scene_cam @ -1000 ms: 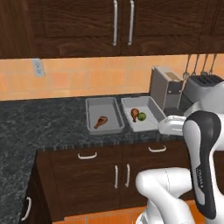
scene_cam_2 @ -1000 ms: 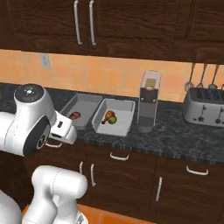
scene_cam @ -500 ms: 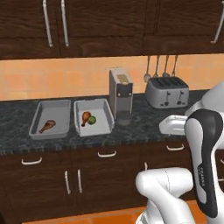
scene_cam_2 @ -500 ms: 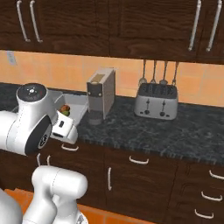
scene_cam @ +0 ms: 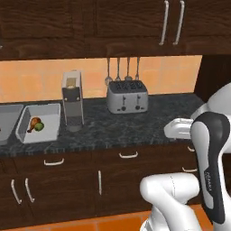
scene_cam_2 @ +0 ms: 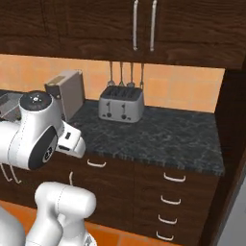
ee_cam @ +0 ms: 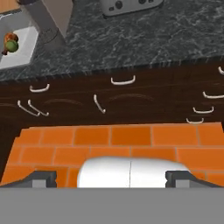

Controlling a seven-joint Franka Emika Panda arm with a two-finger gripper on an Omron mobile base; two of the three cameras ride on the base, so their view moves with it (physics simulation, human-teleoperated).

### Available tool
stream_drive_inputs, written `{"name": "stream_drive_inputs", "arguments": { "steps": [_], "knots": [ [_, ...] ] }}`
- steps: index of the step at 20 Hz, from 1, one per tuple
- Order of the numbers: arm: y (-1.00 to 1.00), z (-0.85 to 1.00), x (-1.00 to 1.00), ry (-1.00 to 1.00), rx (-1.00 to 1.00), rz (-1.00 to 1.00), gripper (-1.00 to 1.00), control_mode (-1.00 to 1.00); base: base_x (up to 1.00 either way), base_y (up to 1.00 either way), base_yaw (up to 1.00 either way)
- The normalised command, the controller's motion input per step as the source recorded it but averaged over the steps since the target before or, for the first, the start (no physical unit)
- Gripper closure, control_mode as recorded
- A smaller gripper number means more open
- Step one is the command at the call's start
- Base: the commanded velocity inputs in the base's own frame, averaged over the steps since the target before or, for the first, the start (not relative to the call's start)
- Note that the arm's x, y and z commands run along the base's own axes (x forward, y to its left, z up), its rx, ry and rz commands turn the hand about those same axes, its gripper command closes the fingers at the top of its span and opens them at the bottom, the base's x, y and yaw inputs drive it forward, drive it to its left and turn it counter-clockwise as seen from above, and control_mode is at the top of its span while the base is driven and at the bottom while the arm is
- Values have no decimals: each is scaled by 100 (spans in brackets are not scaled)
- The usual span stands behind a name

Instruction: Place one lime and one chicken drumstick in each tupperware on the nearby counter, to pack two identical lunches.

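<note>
One tupperware [scene_cam: 48, 118] sits at the left end of the counter [scene_cam: 135, 124] and holds a chicken drumstick [scene_cam: 32, 122] and a lime [scene_cam: 40, 127]. A second tupperware [scene_cam: 6, 118] is cut off by the left edge. In the hand view the same filled tupperware [ee_cam: 27, 40] lies at the top left with the lime [ee_cam: 13, 46] beside the drumstick [ee_cam: 7, 39]. My gripper [ee_cam: 112, 179] is open and holds nothing. It hangs over the orange floor in front of the cabinets, well away from the trays.
A tall grey boxy appliance [scene_cam: 73, 103] stands right of the trays, and a silver toaster [scene_cam: 127, 96] sits further right under hanging utensils [scene_cam: 122, 70]. Dark cabinets with curved handles [ee_cam: 122, 80] run below the counter. A dark wall panel [scene_cam_2: 233, 144] closes off the counter's right end.
The whole picture has slid left, so the base has driven right along the counter. The trays now sit at the far left. The gripper stays open.
</note>
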Motion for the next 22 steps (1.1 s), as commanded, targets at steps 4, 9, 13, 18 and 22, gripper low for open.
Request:
{"name": "stream_drive_inputs", "arguments": {
  "steps": [4, 9, 13, 18, 22],
  "knots": [
    [0, 0, 0, 0, 0, 0, -100, 100, -31, -100, 0],
    [0, 0, 0, 0, 0, 0, -100, 100, -31, -100, 0],
    [0, 0, 0, 0, 0, 0, -100, 100, -45, -100, 0],
    [0, 0, 0, 0, 0, 0, -100, 100, -22, -100, 0],
    [0, 0, 0, 0, 0, 0, -100, 100, 62, -100, 0]
  ]
}}
